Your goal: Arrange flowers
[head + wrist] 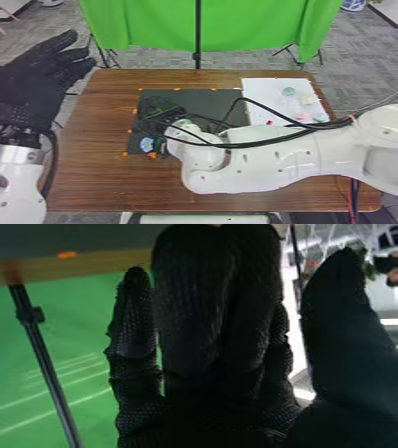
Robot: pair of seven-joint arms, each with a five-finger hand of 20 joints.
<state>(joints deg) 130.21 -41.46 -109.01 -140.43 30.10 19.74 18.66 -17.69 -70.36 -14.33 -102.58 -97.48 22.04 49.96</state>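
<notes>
Flowers, small and pale, are noted on the white sheet at the right of the table. A blue flower is recorded separately, on the near left part of the dark mat.

Right hand: positioned at the left part of the mat, reached there by the right arm crossing from the right. I find it open; in the wrist view its fingers are straight and I see nothing gripped. Left hand: off the table's left side, open, fingers extended, holding nothing.

Governing relation: from the right hand, the blue flower lies just beside it, on the side toward the robot. Its longer axis appears to run near to far, though against the dark glove I cannot certify contact or a gap. The pale flowers lie well apart, to the right and past the forearm. Of the two hands, the right is nearer to both.

My assessment: if the blue flower is next, the right hand needs only a short draw back toward the robot, with thumb and fingers closing across its narrow width. If a pale one is wanted, the arm must first swing right. Hazard: the loose cables could brush the flowers on the sheet.
</notes>
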